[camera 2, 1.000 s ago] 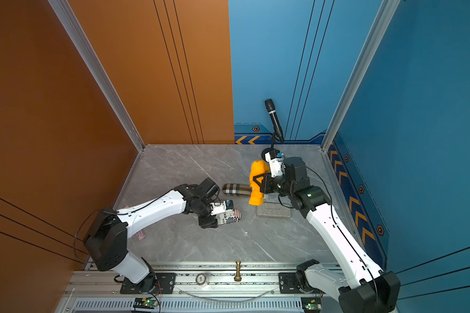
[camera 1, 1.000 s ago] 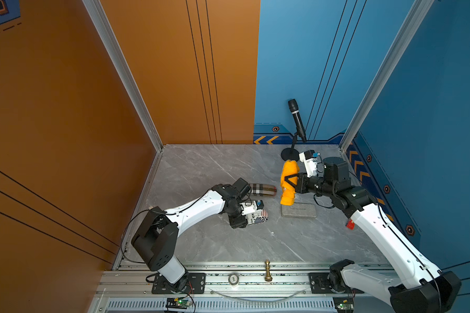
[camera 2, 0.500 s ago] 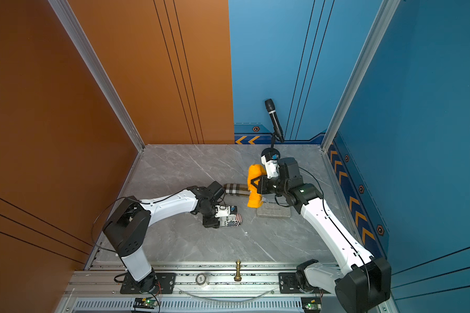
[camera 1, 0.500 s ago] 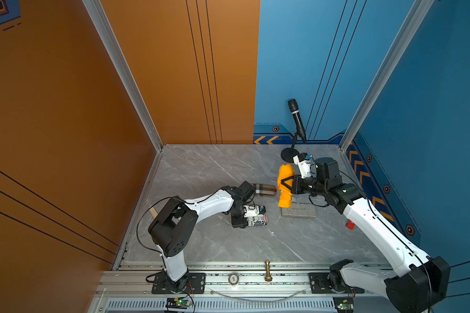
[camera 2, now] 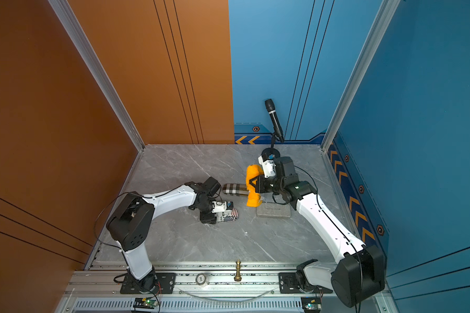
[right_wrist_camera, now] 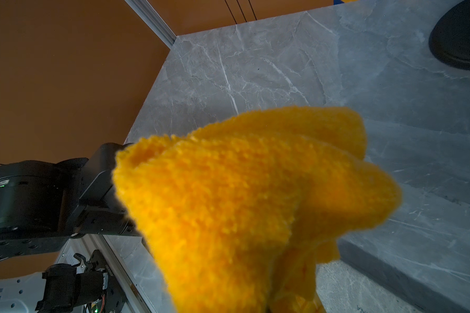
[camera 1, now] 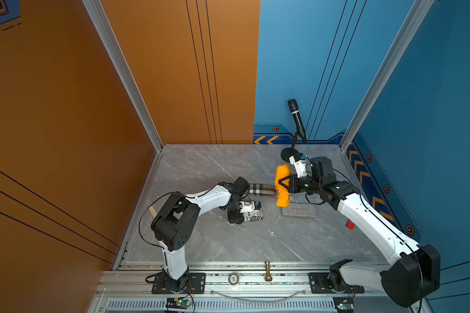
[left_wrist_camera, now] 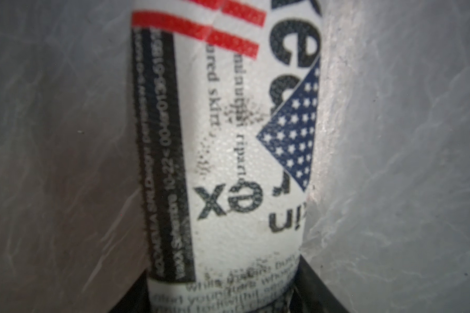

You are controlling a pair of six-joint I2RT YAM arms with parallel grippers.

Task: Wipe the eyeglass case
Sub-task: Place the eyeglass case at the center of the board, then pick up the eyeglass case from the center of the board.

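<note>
The eyeglass case is white with black print, red stripes and a starred blue patch. It lies low over the marble table, and my left gripper is shut on one end. In the left wrist view the case fills the middle, with black fingers at its sides. My right gripper is shut on an orange cloth that hangs from it, up and to the right of the case. The cloth hides the right jaws in the right wrist view only.
A plaid case lies between the two grippers, its right end by the cloth. A grey slab sits under the right wrist. A microphone on its stand is at the back. A chess piece and a tape roll sit on the front rail.
My right gripper has carried the orange cloth a little left and down, towards the plaid case. The left arm's elbow has swung right while its gripper has stayed on the eyeglass case.
</note>
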